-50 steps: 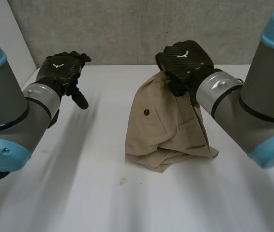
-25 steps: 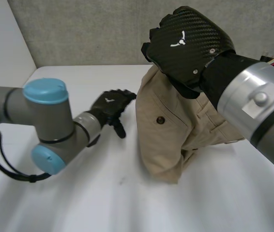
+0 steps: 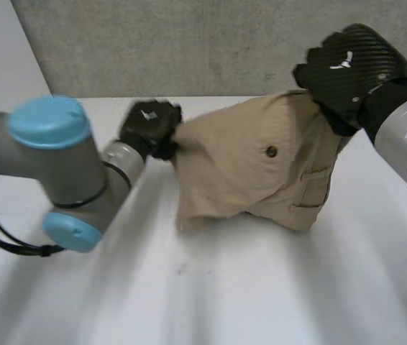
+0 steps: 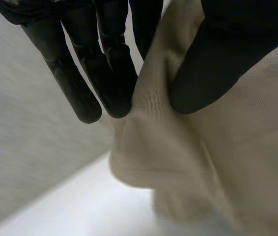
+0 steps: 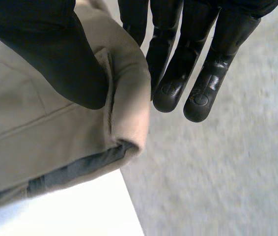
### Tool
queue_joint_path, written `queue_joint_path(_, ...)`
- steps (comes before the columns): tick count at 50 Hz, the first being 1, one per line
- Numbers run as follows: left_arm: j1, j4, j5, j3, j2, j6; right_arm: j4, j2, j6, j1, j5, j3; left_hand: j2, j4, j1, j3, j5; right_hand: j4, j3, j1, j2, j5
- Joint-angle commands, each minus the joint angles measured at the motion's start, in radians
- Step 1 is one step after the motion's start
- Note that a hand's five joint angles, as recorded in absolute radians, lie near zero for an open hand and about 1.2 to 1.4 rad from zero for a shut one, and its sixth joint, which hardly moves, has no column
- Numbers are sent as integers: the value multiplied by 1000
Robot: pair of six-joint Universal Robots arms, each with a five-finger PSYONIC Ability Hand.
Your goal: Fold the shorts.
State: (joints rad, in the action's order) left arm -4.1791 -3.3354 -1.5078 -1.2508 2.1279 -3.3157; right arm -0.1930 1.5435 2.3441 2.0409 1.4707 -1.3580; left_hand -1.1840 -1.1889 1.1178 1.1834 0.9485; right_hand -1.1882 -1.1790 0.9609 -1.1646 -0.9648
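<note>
- Shorts (image 3: pixel 261 172) of tan cloth are held up between the two hands as a spread sheet. Their lower part hangs free above the desk (image 3: pixel 225 302) below the hands.
- One upper corner is gripped by the left hand (image 3: pixel 149 129). In the left wrist view a fold of cloth is pinched between the thumb and the fingers (image 4: pixel 104 73).
- The opposite upper corner is gripped by the right hand (image 3: pixel 351 72), which is raised higher than the left. In the right wrist view a thick stitched edge (image 5: pixel 124 98) with a dark lining is clamped by the thumb against the fingers (image 5: pixel 178 64).
- A small button (image 3: pixel 271 152) is seen on the face of the cloth, nearer the right hand.
- The cloth is judged soft, light and limp, so sagging is to be expected wherever it is not supported. It is not thought fragile or slippery.
- The stitched band and seams are judged the firmest places, so hold is best taken there, at the corners. A grasp in the middle would likely only gather the cloth into a bunch.
- A shallow pinch may be pulled loose if the cloth is stretched too tight between the hands.
</note>
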Motion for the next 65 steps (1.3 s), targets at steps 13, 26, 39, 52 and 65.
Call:
queue_joint_path(13,-9,195,-31,-223,-670,-133,-6,55,185,-41,59,8,-212,-207,279,213,273,-208,-217,435,-232,-257)
queue_joint_path(26,-67,278,-43,-78,-984,-131,-52,231,179,-41,60,155,-212,-207,279,213,273,-208,-217,435,-232,-257)
queue_joint_path(39,-145,278,-32,-102,-722,-131,-97,55,178,-33,43,106,-212,-207,279,213,273,-208,-217,435,-232,-257)
queue_joint_path(52,-119,191,-38,-27,-137,-136,42,-443,189,-14,85,178,-212,-207,279,213,273,-208,-217,435,-232,-257)
queue_joint_path(65,-110,-174,-71,345,188,-220,534,-710,78,-11,220,371,-212,-207,279,213,273,-208,-217,435,-232,-257)
